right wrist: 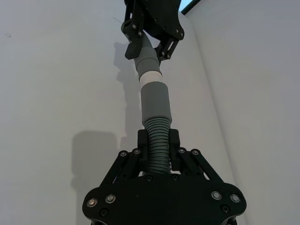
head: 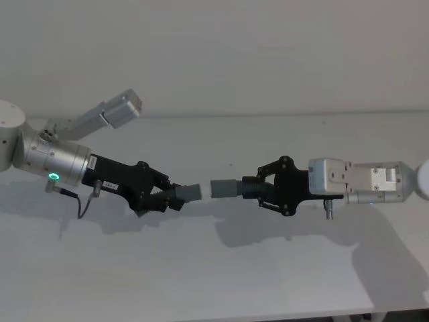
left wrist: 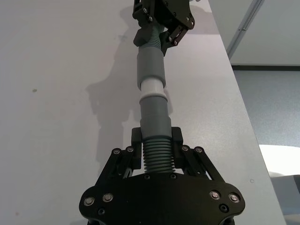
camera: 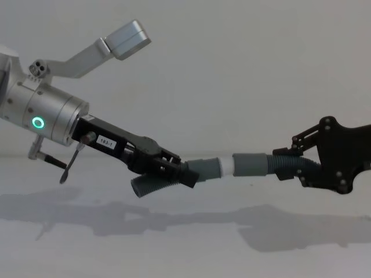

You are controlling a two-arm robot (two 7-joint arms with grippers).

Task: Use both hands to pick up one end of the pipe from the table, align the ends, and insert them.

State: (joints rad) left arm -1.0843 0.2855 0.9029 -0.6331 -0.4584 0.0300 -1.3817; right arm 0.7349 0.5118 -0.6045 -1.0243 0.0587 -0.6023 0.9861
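Dark-grey ribbed pipe [camera: 255, 163] with white tip [camera: 227, 166]; white table [head: 214, 268]; black left gripper [head: 161, 194].

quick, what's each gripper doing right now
Left gripper: shut on the white-tipped pipe piece, held above the table.
Right gripper: shut on the open-cuffed pipe piece.

Soft, even indoor light from above, with faint shadows and no strong glare

The table [head: 221, 268] looks pale grey and a little dim in the head view, and both arms throw wide, blurred shadows on it toward the camera; the chest view shows the same soft shadows low on the surface. In the left wrist view the pipe [left wrist: 152, 93] throws a darker shadow beside itself, and the near gripper body looks large and slightly soft. A green ring light [camera: 38, 123] glows on the left arm. The black parts lose detail in all views
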